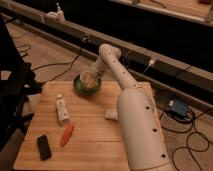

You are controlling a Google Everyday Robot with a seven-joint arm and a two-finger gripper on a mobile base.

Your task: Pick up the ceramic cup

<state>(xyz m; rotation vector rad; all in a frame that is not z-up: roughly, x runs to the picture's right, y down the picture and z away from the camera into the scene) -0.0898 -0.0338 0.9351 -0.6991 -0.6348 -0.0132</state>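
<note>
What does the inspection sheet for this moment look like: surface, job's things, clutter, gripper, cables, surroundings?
Surface: wooden table, light planks.
Job's things: ceramic cup sits on the dark green saucer at the table's far edge.
Clutter: white tube bottle, orange carrot-like item, black object, small pale item.
Gripper: gripper is at the cup, over the saucer.
Cables: black cables on the floor behind; more at right by a blue box.
Surroundings: dark counter ledge behind.

wood-grain table (95, 145), matt. arm (135, 120) smooth white plastic. gripper (90, 80) over ceramic cup (88, 79), glazed; saucer (80, 89) glossy green.
</note>
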